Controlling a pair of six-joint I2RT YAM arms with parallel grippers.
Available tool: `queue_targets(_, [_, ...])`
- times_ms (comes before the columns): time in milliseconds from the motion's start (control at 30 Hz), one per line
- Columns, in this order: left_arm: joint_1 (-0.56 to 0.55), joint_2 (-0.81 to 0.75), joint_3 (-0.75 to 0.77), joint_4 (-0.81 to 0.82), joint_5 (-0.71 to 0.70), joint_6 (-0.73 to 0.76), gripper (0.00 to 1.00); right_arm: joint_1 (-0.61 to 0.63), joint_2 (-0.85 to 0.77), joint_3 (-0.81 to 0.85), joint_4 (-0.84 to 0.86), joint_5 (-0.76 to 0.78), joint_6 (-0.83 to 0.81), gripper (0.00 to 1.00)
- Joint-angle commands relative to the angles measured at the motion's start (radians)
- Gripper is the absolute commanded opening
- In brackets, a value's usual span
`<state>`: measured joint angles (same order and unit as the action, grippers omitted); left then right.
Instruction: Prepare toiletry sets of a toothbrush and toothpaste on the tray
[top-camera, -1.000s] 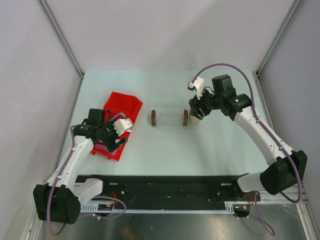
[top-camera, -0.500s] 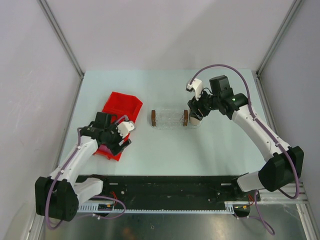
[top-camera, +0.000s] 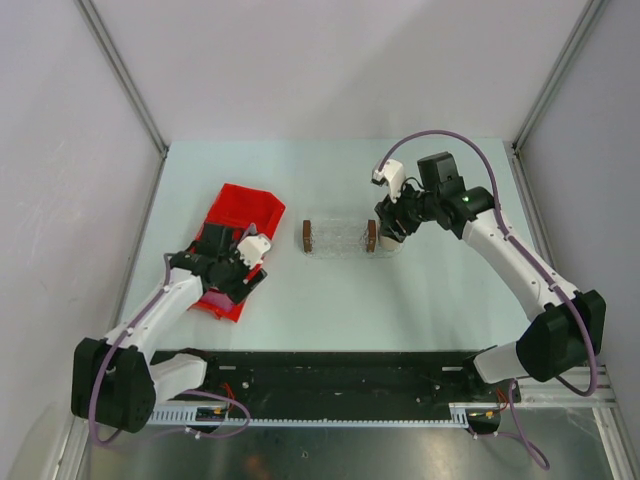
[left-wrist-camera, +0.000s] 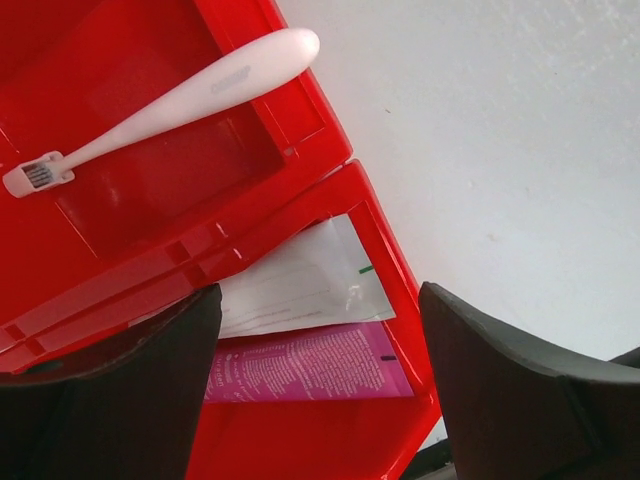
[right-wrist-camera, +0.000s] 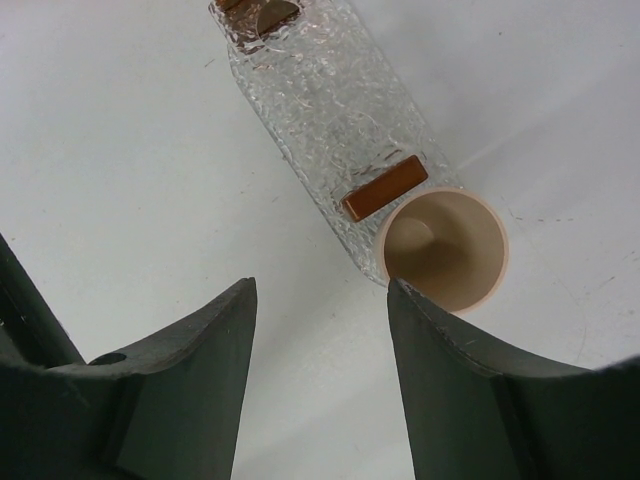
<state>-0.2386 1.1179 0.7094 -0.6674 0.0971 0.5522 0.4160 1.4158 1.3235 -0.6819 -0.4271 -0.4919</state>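
red bin (left-wrist-camera: 290, 205) holds the toothbrush (left-wrist-camera: 170, 100) in one compartment, the white tube (left-wrist-camera: 300, 285) and pink tube (left-wrist-camera: 310, 365) in the next. left gripper (left-wrist-camera: 318, 400) hovers spread above the tubes, likely choosing one. right gripper (right-wrist-camera: 322, 385), spread too and empty, hovers by the unfilled tray (right-wrist-camera: 320, 110).

A robotics lab test cell is showing here: plain grey panels (top-camera: 330, 60) and aluminium posts (top-camera: 120, 70) are enclosing a pale worktop (top-camera: 440, 290). A left arm (top-camera: 150, 310) and a right arm (top-camera: 520, 262) are sitting bolted to a black rail (top-camera: 330, 375), and purple cables (top-camera: 440, 132) are looping along them.
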Motion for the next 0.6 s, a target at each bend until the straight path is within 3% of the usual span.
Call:
queue_targets(0, [-0.030, 0.020, -0.021, 0.048, -0.053, -0.074, 0.84, 0.004, 0.009, -0.001, 0.004, -0.004, -0.014, 0.59])
queue_targets(267, [-0.067, 0.014, -0.059, 0.092, -0.097, -0.109, 0.82, -0.002, 0.017, -0.003, -0.004, -0.006, -0.017, 0.59])
queue_targets(567, [-0.071, 0.007, -0.077, 0.103, -0.128, -0.120, 0.71, -0.002, 0.023, -0.004, -0.008, -0.016, -0.020, 0.59])
